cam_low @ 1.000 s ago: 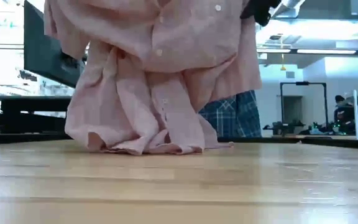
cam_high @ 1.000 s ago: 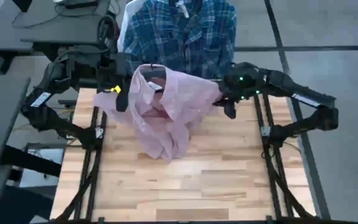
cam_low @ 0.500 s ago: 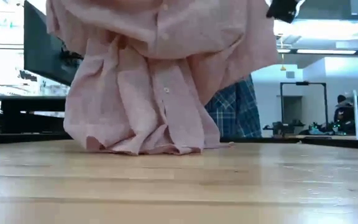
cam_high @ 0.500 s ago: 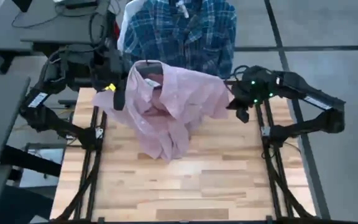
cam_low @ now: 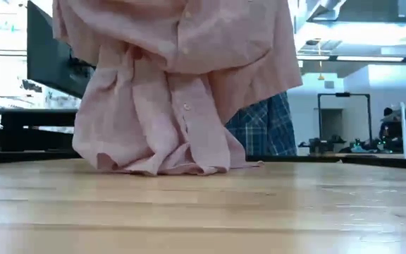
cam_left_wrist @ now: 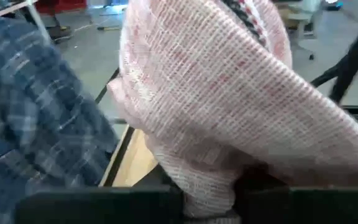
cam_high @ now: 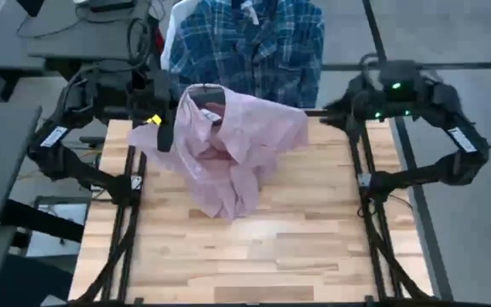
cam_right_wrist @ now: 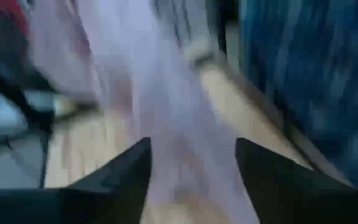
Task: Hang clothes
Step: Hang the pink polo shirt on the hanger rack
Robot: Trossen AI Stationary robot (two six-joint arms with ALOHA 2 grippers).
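Pale butcher-block wood makes the table top (cam_high: pixel 314 247), and black rails run along both its sides. Around it lies a grey floor, and on the left stand dark desks (cam_high: pixel 24 51) with cables. Behind the table, in the low view, is an office room with bright ceiling lights, a dark monitor (cam_low: pixel 55 63) and a black frame stand (cam_low: pixel 344 120).

At the far edge of the table hangs the dusty pink button shirt (cam_high: pixel 228 153); its hem lies crumpled on the wood. The left gripper (cam_high: pixel 164 132) is pinched on this shirt near the collar. The right gripper (cam_high: pixel 335 111) is apart from the cloth, at the table's far right corner, with its fingers (cam_right_wrist: pixel 123 180) spread and nothing between them. Beyond the far edge hangs the blue-and-white plaid shirt (cam_high: pixel 254 47).
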